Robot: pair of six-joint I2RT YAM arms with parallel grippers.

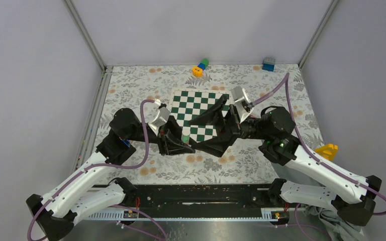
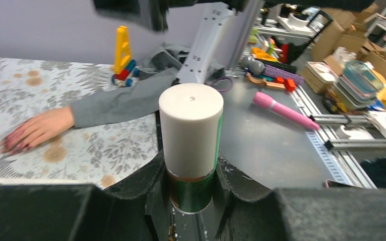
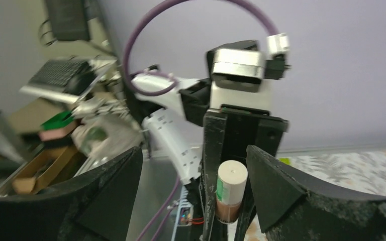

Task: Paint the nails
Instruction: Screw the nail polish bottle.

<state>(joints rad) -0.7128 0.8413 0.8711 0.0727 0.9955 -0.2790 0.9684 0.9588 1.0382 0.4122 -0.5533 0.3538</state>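
A white-capped bottle [image 2: 191, 125] is clamped in the jaws of the left gripper [image 1: 183, 141]. The jaws of the right gripper [image 3: 193, 158] are held apart. The nails [image 2: 11, 146] are seen on a hand [image 2: 36, 129] laid flat on the flowered cloth [image 2: 105, 145].

Overhead looks down — both wrists share bottle [image 2: 191, 130].

Bottle [image 2: 191, 125] in left claw [image 2: 191, 193]
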